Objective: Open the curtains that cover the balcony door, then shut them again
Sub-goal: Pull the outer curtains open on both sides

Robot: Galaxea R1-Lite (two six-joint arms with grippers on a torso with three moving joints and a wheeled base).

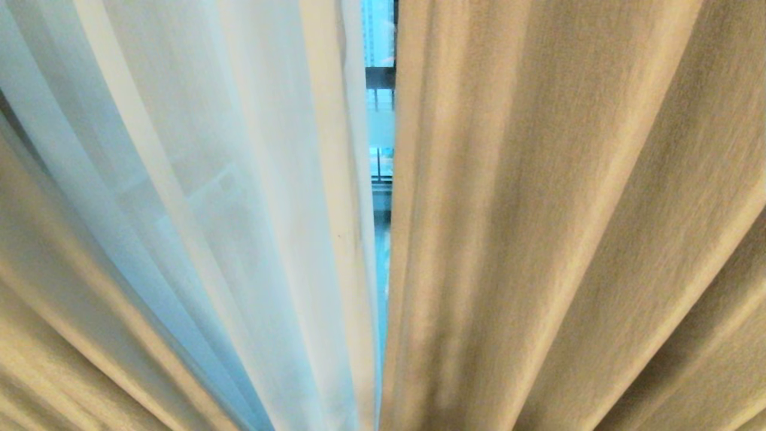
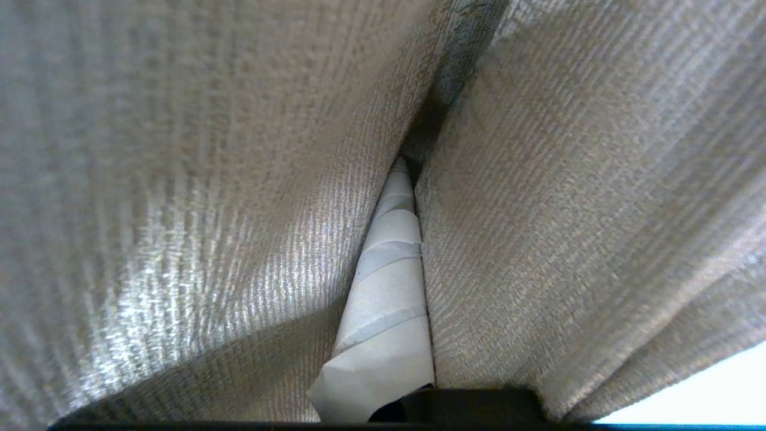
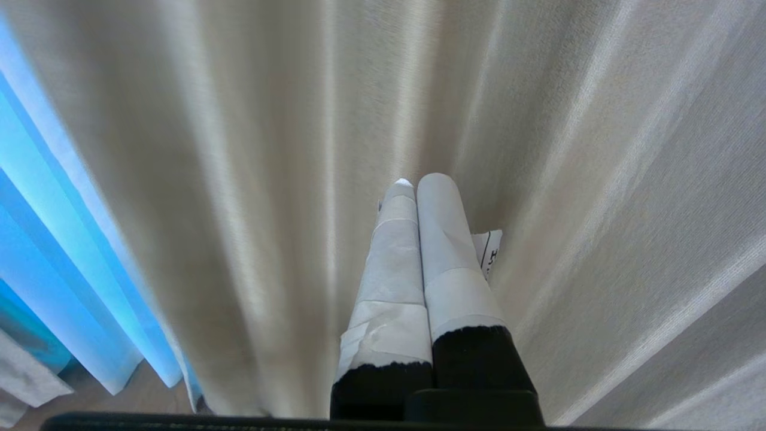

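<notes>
The curtains (image 1: 568, 239) are cream-beige, thick woven, with long pleats, and fill the head view; a narrow gap shows the balcony door (image 1: 380, 78). The left gripper (image 2: 413, 173) is closed on a curtain fold. The right gripper (image 3: 419, 185) is closed and holds nothing, just beside the fabric.

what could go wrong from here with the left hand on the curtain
The left hand is shut on only a narrow fold of the cream-beige woven curtain, so the fabric may slip free. The thin white sheer fabric hangs right beside the gap and might snag or drag along.
</notes>
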